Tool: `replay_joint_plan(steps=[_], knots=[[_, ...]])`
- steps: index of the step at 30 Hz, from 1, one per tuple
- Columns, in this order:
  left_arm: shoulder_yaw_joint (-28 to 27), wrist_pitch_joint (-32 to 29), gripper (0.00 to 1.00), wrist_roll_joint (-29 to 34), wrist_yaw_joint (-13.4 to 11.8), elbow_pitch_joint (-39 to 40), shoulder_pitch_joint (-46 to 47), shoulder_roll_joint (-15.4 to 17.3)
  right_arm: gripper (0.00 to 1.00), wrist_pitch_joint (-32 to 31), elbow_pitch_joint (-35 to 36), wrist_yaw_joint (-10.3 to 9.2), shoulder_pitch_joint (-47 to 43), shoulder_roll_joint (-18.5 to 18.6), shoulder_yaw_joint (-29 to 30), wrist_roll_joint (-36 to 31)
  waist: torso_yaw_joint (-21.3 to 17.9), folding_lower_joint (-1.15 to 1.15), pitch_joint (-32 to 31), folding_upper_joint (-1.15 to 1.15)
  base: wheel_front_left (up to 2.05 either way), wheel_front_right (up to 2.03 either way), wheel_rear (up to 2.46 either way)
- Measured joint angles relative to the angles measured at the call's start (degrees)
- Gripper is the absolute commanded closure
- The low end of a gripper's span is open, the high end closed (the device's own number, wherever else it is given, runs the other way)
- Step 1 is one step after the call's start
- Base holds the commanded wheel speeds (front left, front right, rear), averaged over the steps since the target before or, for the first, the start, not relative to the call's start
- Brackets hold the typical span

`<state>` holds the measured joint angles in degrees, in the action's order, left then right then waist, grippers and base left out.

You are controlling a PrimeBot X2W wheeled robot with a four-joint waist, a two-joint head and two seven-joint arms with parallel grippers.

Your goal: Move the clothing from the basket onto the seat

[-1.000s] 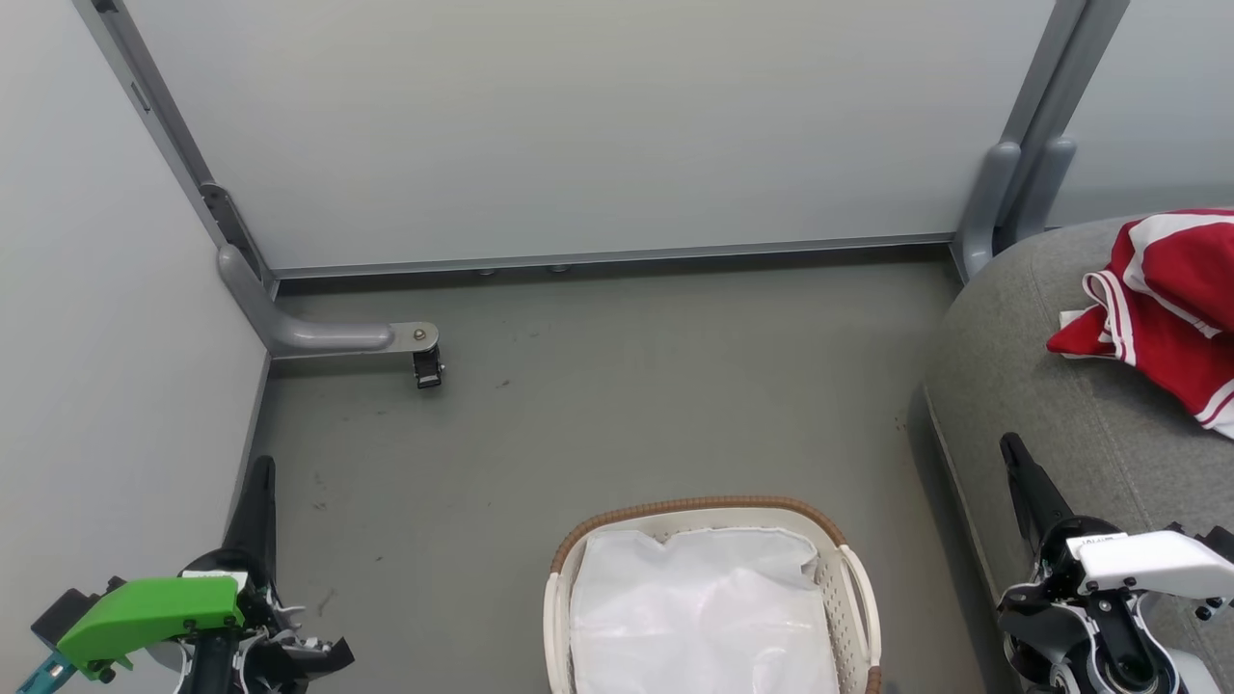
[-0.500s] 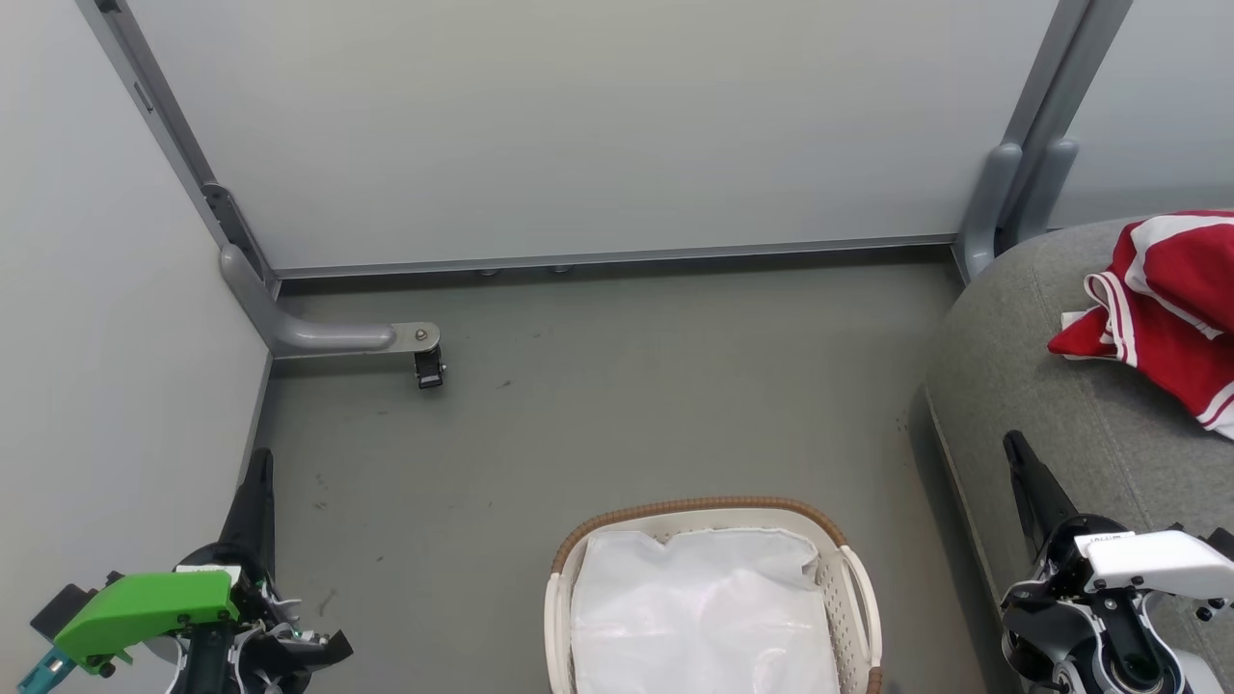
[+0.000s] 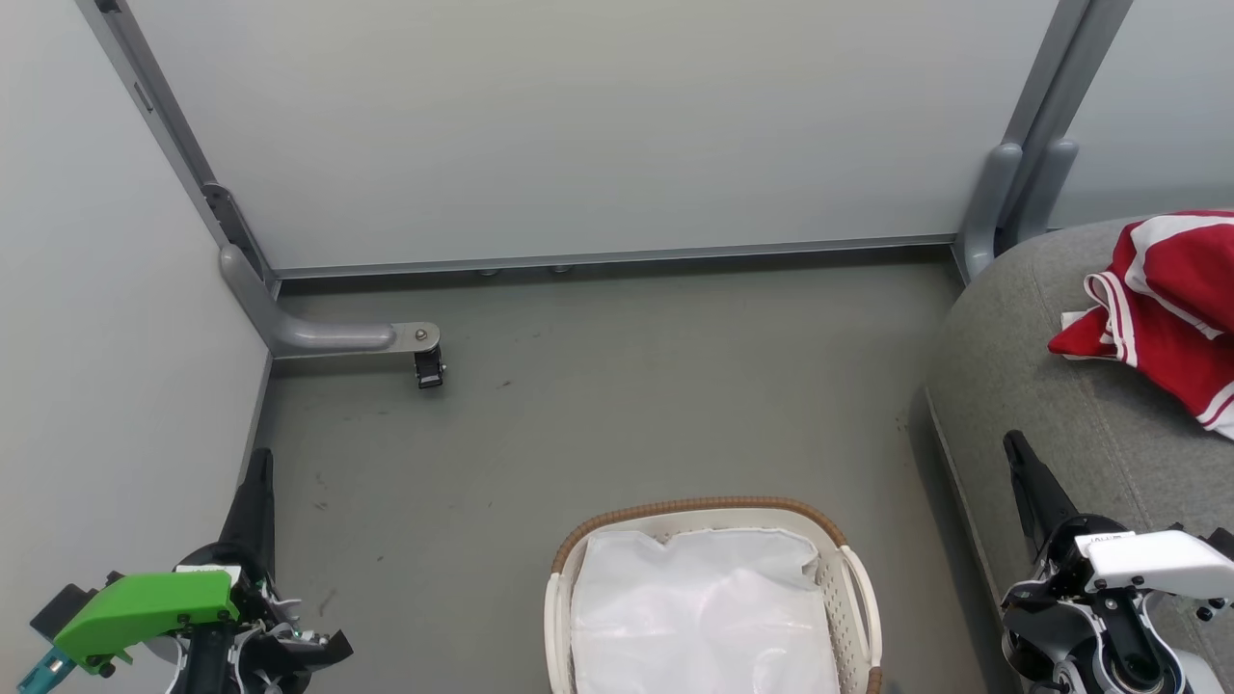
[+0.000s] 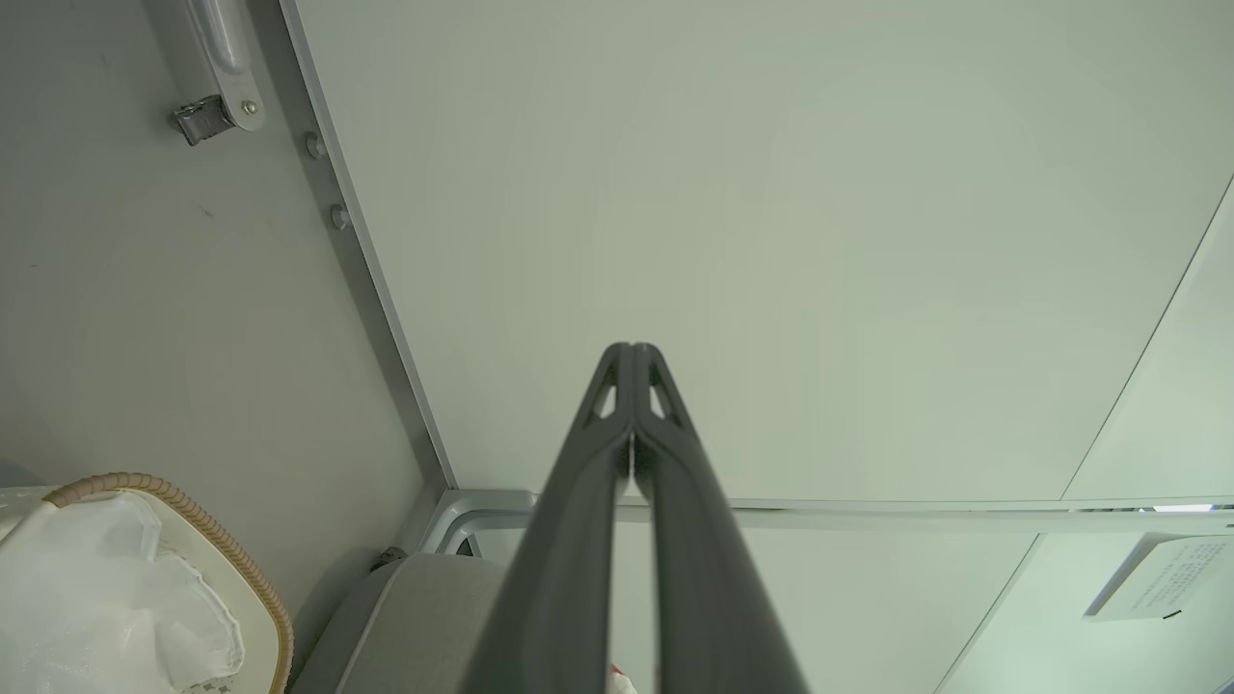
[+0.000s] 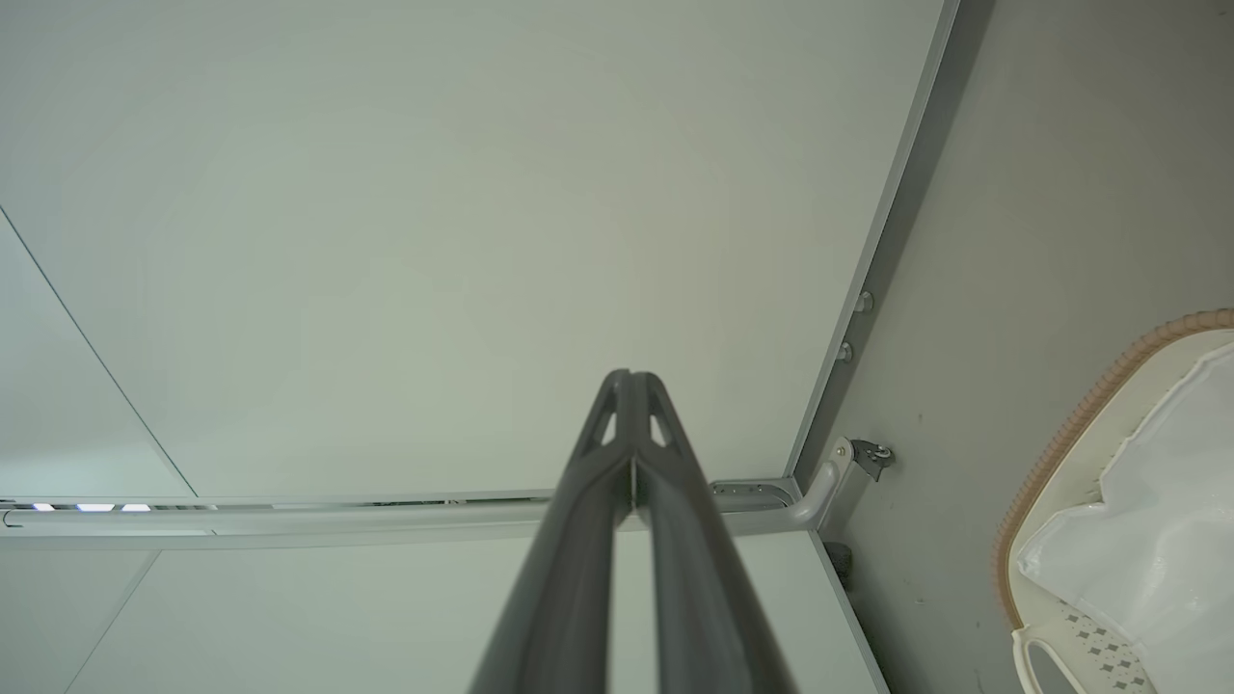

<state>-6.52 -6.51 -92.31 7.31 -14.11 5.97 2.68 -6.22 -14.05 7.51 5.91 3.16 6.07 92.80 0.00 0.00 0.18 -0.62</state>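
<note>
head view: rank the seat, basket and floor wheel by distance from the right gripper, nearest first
From the right gripper:
1. seat, right beside it
2. basket, lower middle
3. wheel, far left on the floor

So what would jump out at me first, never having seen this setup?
Probably the bright red clothing, lying on the grey seat at the right of the head view. Next, the basket at bottom centre with a white liner inside, and the green cover by the left gripper at lower left.
</note>
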Motion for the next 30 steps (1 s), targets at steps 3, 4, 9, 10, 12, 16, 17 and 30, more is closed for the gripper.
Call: replay_joint_plan(steps=[3, 4, 9, 10, 12, 16, 17, 30], knots=[[0.0, 0.0, 1.0, 0.0, 0.0, 0.0, 0.0, 0.0, 1.0, 0.0, 0.0, 0.0, 0.0, 0.0, 0.0, 0.0, 0.0, 0.0, 0.0, 0.0, 0.0, 0.0, 0.0], [0.0, 0.0, 1.0, 0.0, 0.0, 0.0, 0.0, 0.0, 1.0, 0.0, 0.0, 0.0, 0.0, 0.0, 0.0, 0.0, 0.0, 0.0, 0.0, 0.0, 0.0, 0.0, 0.0], [0.0, 0.0, 1.0, 0.0, 0.0, 0.0, 0.0, 0.0, 1.0, -0.1, 0.0, 0.0, 0.0, 0.0, 0.1, -0.1, 0.0, 0.0, 0.0, 0.0, 0.0, 0.0, 0.0], [0.0, 0.0, 1.0, 0.0, 0.0, 0.0, 0.0, 0.0, 1.0, -0.1, 0.0, 0.0, 0.0, -0.1, 0.1, -0.1, 0.0, 0.0, 0.0, 0.0, 0.0, 0.0, 0.0], [0.0, 0.0, 1.0, 0.0, 0.0, 0.0, 0.0, 0.0, 1.0, -0.1, 0.0, 0.0, 0.0, -0.1, 0.1, -0.1, 0.0, 0.0, 0.0, 0.0, 0.0, 0.0, 0.0], [0.0, 0.0, 1.0, 0.0, 0.0, 0.0, 0.0, 0.0, 1.0, -0.1, 0.0, 0.0, 0.0, -0.1, 0.1, -0.1, 0.0, 0.0, 0.0, 0.0, 0.0, 0.0, 0.0], [0.0, 0.0, 1.0, 0.0, 0.0, 0.0, 0.0, 0.0, 1.0, -0.1, 0.0, 0.0, 0.0, -0.1, 0.1, -0.1, 0.0, 0.0, 0.0, 0.0, 0.0, 0.0, 0.0], [0.0, 0.0, 1.0, 0.0, 0.0, 0.0, 0.0, 0.0, 1.0, -0.1, 0.0, 0.0, 0.0, -0.1, 0.2, -0.1, 0.0, 0.0, 0.0, 0.0, 0.0, 0.0, 0.0]])
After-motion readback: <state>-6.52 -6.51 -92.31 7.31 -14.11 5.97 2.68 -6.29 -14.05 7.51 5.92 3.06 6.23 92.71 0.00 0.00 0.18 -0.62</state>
